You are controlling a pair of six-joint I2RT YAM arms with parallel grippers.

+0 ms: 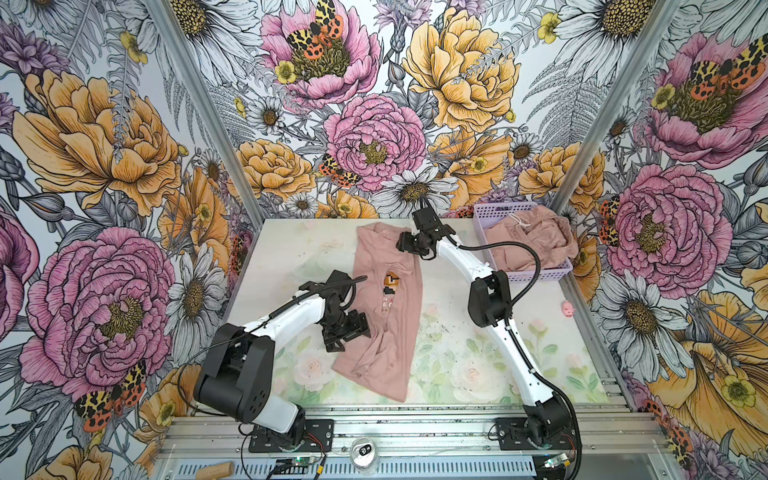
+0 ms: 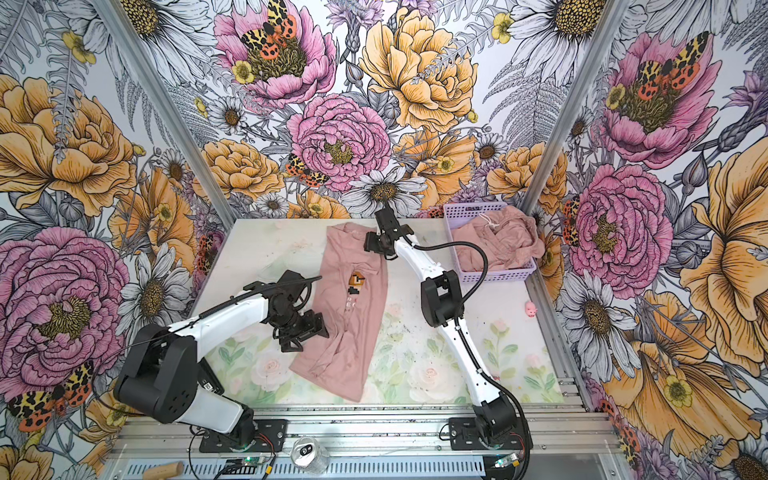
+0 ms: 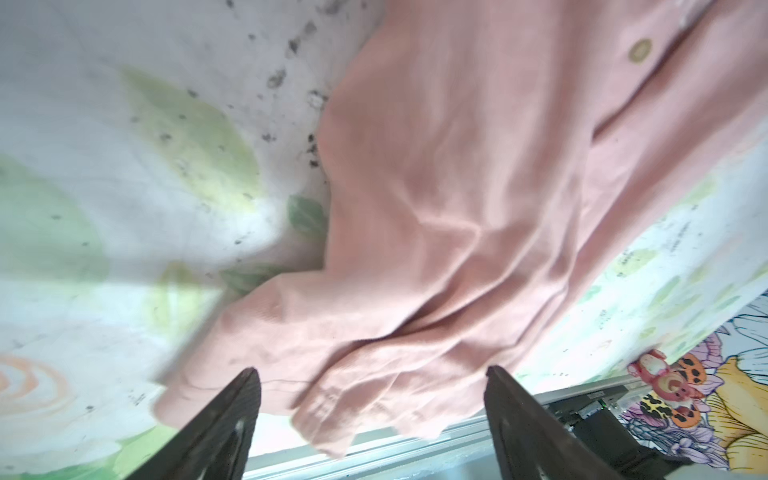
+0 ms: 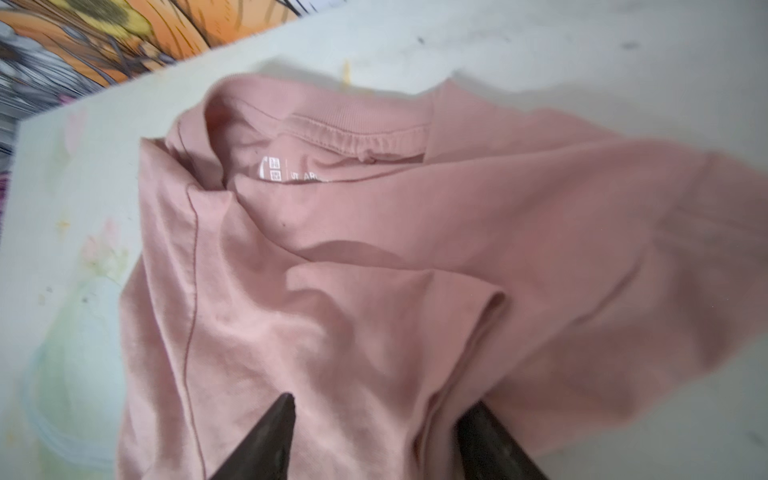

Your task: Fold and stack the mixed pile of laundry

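Pink T-shirt (image 1: pixel 386 345); left arm (image 1: pixel 291 311) low beside it, right arm (image 1: pixel 457 257) at collar (image 4: pixel 357 129); jaws spread.

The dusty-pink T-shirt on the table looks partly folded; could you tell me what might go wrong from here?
The open left gripper hangs over the dusty-pink T-shirt's rumpled hem layers and may pinch only one, skewing the fold. The open right gripper straddles a loose sleeve fold by the collar and could drag it open. The hem, near the floral table's front edge, might slide off.
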